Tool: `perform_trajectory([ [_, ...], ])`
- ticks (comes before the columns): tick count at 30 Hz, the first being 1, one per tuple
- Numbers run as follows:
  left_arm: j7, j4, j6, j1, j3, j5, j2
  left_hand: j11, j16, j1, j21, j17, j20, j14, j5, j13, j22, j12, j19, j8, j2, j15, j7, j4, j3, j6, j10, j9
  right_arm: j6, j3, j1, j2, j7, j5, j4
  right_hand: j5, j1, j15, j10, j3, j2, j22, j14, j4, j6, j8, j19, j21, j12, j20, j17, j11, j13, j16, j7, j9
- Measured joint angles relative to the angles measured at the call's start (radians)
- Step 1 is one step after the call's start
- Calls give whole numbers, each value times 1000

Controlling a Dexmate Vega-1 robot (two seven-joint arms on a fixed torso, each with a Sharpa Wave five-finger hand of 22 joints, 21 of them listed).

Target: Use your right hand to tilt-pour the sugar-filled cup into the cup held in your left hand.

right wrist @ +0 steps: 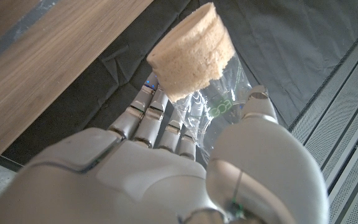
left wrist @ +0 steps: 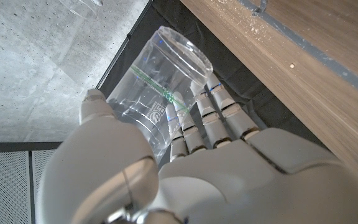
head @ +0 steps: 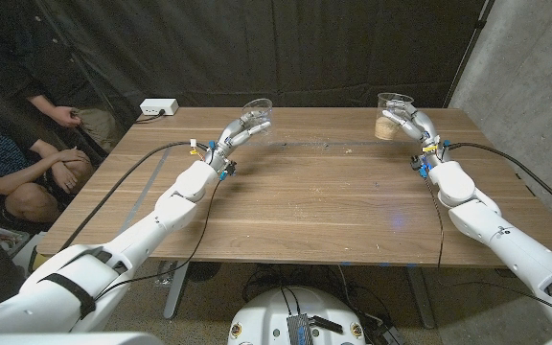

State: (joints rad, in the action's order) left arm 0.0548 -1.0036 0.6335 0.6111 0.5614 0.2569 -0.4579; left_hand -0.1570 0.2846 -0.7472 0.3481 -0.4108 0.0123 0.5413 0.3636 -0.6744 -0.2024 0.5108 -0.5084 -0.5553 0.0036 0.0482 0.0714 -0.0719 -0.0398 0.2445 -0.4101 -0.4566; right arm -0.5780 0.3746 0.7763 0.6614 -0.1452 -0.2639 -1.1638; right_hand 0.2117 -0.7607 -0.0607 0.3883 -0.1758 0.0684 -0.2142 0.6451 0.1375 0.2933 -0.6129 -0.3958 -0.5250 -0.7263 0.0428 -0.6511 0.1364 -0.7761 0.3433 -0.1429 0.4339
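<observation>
My left hand (head: 241, 130) grips an empty clear plastic cup (head: 257, 108) near the table's far edge, left of centre, and it looks held well above the wood. The left wrist view shows the same empty cup (left wrist: 160, 93) wrapped by my left hand (left wrist: 185, 168). At the far right of the table my right hand (head: 417, 126) holds a clear cup (head: 394, 107) upright with tan sugar (head: 385, 127) in its bottom. In the right wrist view the sugar (right wrist: 188, 53) fills the cup's base above my right hand (right wrist: 166, 168). This cup's base does not touch the table.
The wooden table (head: 324, 201) spreads between both arms, and a black cable (head: 123, 187) trails along each arm. A white power box (head: 158, 107) sits at the far left corner. A person (head: 27, 144) crouches beside the table's left side. A concrete wall (head: 535, 77) stands to the right.
</observation>
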Motion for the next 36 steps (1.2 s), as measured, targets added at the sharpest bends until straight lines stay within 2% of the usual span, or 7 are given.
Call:
perform_trajectory([
  [16,31,4,-15,-17,0,-2,-7,0,-8,-3,0,-5,0,0,-9,-5,0,8,0,-9,13,0,0,3,3,0,0,-5,73,-25,17,29,-1,-2,-87,0,1,-3,5,-1,1,0,4,-1,5,-5,0,0,0,0,-5,-6,3,0,6,0],
  [36,96,95,0,-78,16,13,14,0,-15,-4,0,-14,5,10,-20,-9,0,15,5,-26,22,1,-5,7,-1,13,0,-10,164,-51,-3,63,13,-14,-192,-3,-1,-2,10,-1,8,0,13,-1,8,-3,-4,-4,0,4,-9,-11,0,-7,10,0],
])
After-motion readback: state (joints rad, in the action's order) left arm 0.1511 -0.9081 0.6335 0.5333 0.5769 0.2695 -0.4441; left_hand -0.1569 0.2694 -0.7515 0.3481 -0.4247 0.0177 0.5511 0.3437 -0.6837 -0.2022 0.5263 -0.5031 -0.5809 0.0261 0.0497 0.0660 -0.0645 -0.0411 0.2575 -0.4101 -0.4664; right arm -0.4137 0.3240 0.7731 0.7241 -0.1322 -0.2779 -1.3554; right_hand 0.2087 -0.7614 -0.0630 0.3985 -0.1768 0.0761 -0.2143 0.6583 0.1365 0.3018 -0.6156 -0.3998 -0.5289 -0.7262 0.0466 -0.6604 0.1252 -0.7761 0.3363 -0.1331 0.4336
